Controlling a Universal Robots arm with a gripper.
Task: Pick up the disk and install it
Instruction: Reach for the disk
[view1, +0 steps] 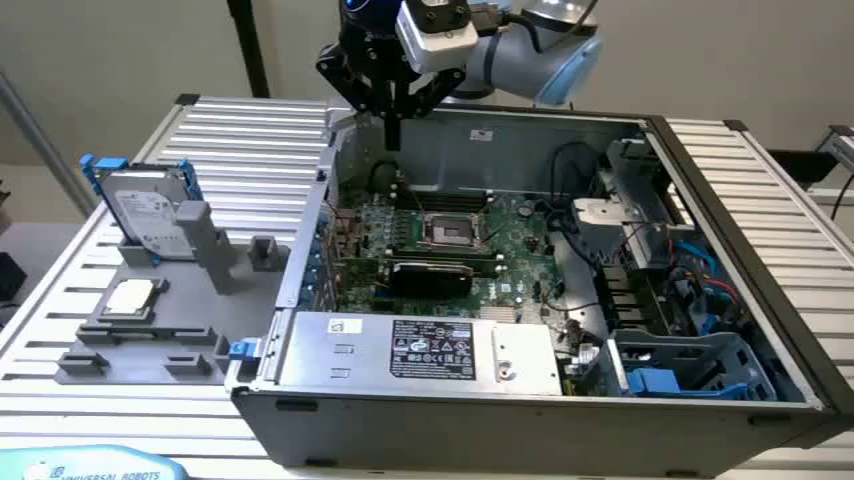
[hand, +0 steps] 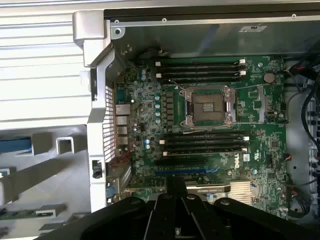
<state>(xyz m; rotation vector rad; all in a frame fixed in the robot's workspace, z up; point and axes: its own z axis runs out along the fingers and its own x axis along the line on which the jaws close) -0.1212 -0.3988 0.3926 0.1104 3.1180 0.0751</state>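
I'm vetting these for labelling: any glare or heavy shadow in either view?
Exterior view: even light, the disk well lit, the case dimmer inside. Wrist view: the table washes out pale, the motherboard is evenly lit, the gripper is a dark silhouette.

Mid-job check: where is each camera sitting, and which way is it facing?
Exterior view: off the arm, raised, looking down into the open computer case; the disk stands at the exterior view's left; arm and gripper show.
Wrist view: on the wrist, looking down at the motherboard; the gripper shows.
Shared: motherboard, CPU socket, gripper.
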